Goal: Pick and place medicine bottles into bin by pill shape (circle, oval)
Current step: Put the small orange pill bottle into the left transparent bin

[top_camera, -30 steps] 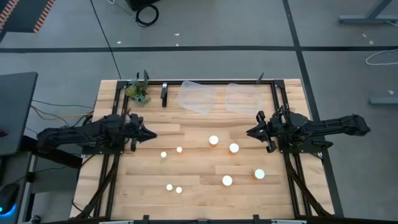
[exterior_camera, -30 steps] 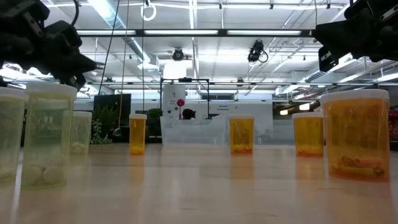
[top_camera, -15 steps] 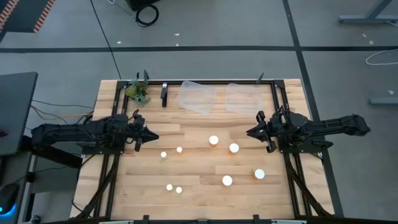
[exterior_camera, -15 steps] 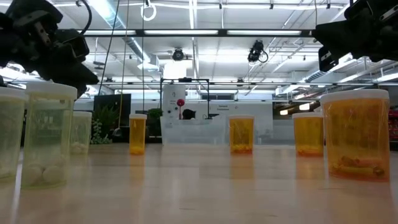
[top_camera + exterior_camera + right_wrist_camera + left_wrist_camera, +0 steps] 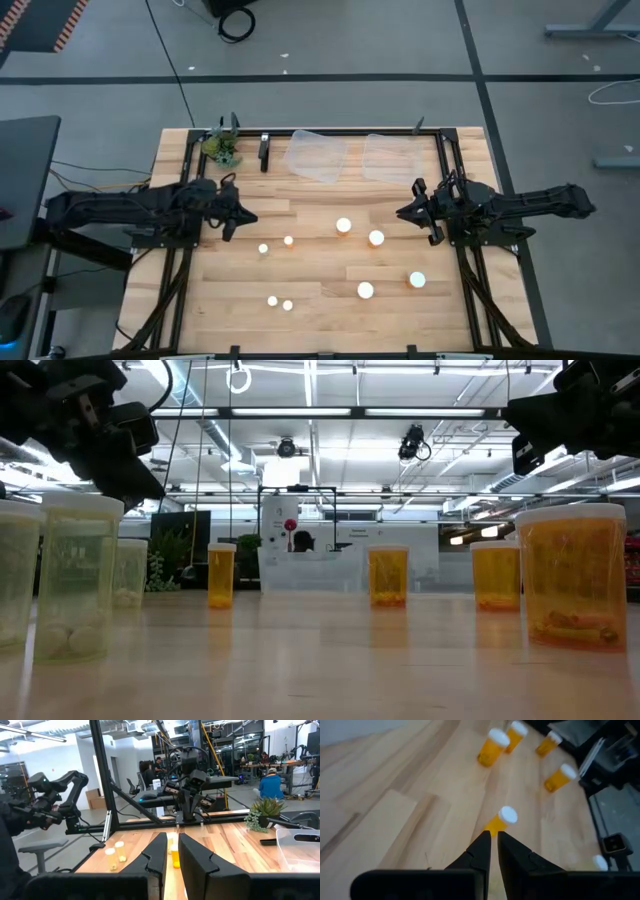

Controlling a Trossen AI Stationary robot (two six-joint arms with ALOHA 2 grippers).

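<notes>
High view: eight white-capped medicine bottles stand scattered over the wooden bench, four tiny ones toward the left, four wider ones toward the right. The left claw hovers just beside the tiny pair, fingers nearly clenched and empty. The right claw, likewise nearly clenched, waits near two clear bins.

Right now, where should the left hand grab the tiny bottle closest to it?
Probably around the pale yellowish sides just under the white cap, coming straight down from above. That tiny medicine bottle stands upright with bare wood all round it, its neighbour apart. The left hand hovers nearby with its fingers nearly together, so they must open first.
</notes>
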